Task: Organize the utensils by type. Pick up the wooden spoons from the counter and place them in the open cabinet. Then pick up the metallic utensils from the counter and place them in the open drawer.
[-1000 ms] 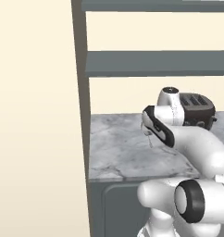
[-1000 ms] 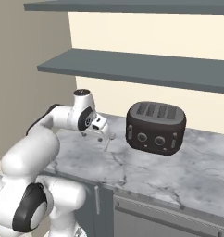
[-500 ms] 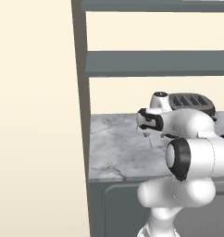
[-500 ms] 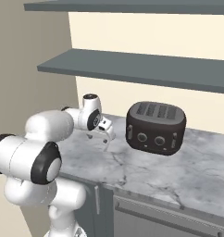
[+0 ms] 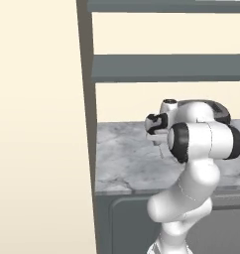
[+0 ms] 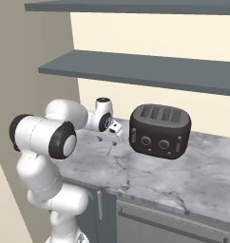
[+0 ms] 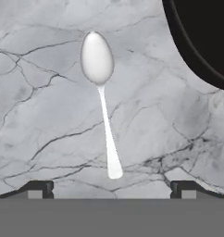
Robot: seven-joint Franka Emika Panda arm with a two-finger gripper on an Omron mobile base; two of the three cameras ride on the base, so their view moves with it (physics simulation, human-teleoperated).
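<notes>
While the arm bends low, the spread tool hovers over a metal spoon.

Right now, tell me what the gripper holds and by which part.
Nothing. The gripper is open above the counter; the metal spoon lies flat between and beyond its fingertips, untouched.

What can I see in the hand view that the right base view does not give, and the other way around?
Hand view alone: the full shape of a metal spoon lying flat on the counter, between the open gripper tips. Right base view alone: the shelves, the whole toaster, the arm above the marble. Both share the counter and the toaster.
</notes>
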